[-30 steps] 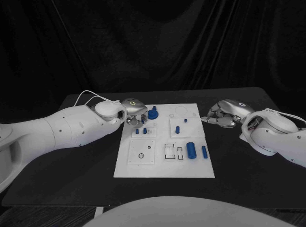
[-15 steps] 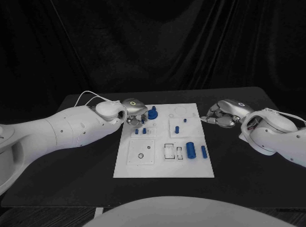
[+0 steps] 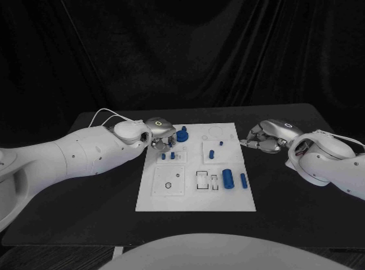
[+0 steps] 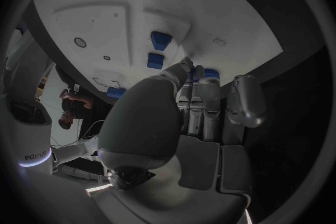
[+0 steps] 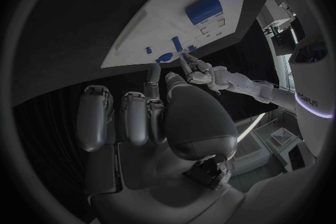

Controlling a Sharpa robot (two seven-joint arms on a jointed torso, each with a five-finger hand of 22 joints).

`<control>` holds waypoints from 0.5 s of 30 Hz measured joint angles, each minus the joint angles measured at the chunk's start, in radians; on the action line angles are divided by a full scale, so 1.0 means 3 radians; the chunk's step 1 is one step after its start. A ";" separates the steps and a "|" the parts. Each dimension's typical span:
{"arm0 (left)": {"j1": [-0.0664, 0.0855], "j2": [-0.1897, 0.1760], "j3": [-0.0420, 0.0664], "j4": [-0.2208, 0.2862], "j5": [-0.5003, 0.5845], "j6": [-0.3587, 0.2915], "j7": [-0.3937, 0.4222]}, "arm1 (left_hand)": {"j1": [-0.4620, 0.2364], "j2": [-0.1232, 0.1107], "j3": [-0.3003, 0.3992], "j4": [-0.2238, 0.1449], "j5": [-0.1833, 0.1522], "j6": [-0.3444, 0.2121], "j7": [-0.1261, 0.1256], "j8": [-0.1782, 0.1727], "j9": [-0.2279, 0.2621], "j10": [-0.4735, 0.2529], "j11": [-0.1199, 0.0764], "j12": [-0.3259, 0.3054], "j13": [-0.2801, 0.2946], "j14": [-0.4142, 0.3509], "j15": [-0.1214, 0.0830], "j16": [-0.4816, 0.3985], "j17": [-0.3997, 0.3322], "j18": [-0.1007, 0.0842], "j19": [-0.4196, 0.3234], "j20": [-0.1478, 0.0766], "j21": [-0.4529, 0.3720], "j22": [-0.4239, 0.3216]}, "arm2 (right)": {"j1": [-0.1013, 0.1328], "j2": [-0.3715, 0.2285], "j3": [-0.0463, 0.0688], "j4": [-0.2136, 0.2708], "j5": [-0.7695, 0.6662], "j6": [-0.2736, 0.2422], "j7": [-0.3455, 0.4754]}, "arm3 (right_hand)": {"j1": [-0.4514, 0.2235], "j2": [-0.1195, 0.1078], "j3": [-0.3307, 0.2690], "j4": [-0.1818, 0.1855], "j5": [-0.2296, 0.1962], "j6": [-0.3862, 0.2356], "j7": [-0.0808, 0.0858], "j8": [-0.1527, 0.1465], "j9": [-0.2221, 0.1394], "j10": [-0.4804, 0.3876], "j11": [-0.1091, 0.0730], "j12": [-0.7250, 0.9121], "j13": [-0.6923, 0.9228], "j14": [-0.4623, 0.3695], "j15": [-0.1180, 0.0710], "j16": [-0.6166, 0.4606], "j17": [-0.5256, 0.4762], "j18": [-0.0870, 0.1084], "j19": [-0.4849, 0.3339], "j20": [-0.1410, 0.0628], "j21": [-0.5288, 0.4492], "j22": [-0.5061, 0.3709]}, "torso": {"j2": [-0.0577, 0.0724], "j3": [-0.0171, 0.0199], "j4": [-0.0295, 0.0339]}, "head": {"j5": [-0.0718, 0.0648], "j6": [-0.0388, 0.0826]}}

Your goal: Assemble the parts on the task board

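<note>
I see the flat white rectangular task board lying mid-table, and I judge the assembly only partly done: a wide round blue disc with a small knob and small blue blocks stand at the board's far left corner, while a thick blue cylinder and a slim blue rod lie loose at its right edge. My left hand reaches over that far corner; whether it grasps anything I cannot tell. My right hand hovers just off the board's right side, clenched on nothing.

matt white task board, smooth blue plastic parts, matt black table, dull silver metal-looking robot hand.
</note>
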 measured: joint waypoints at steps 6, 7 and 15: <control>-0.0008 -0.0019 -0.0003 0.0031 0.0000 0.0004 -0.0001 | 0.0000 0.0000 0.0000 0.0000 -0.0006 0.0000 0.0000 0.0000 0.0000 0.0000 0.0000 0.0006 0.0000 0.0000 0.0000 0.0000 0.0000 0.0000 0.0000 0.0000 0.0000 0.0000 | -0.0007 0.0000 0.0000 -0.0001 0.0001 0.0000 0.0002 | 0.0000 0.0000 0.0000 0.0000 0.0000 0.0000 0.0000 0.0000 0.0000 0.0000 0.0000 0.0000 0.0000 0.0000 0.0000 -0.0022 0.0000 0.0000 0.0000 0.0000 -0.0017 0.0003 | 0.0000 0.0000 0.0000 | 0.0004 0.0000; -0.0008 -0.0022 -0.0003 0.0035 0.0000 0.0004 -0.0002 | 0.0000 0.0000 0.0000 0.0000 -0.0006 0.0000 0.0000 0.0000 0.0000 0.0000 0.0000 0.0006 -0.0001 0.0000 0.0000 0.0000 0.0000 0.0000 0.0000 0.0000 0.0000 0.0000 | -0.0008 0.0000 0.0000 -0.0002 0.0001 0.0001 0.0003 | 0.0000 0.0000 0.0000 0.0000 0.0000 0.0000 0.0000 0.0000 0.0000 0.0000 0.0000 0.0000 0.0000 0.0000 0.0000 -0.0023 0.0000 0.0000 0.0000 0.0000 -0.0017 0.0003 | 0.0000 0.0000 0.0000 | 0.0004 0.0000; -0.0008 -0.0035 -0.0003 0.0055 -0.0001 0.0005 -0.0011 | 0.0013 -0.0013 0.0000 0.0000 -0.0006 0.0013 -0.0013 0.0000 -0.0004 -0.0001 0.0000 0.0006 -0.0003 0.0000 0.0000 0.0000 -0.0008 0.0000 0.0000 0.0000 -0.0011 0.0000 | -0.0010 0.0002 0.0000 -0.0003 0.0002 0.0003 0.0004 | 0.0000 0.0000 0.0000 0.0000 0.0000 -0.0001 0.0000 0.0000 0.0000 0.0000 0.0000 0.0000 0.0000 0.0000 0.0000 -0.0023 0.0000 0.0000 0.0000 0.0000 -0.0017 0.0002 | -0.0004 0.0000 0.0003 | 0.0001 0.0000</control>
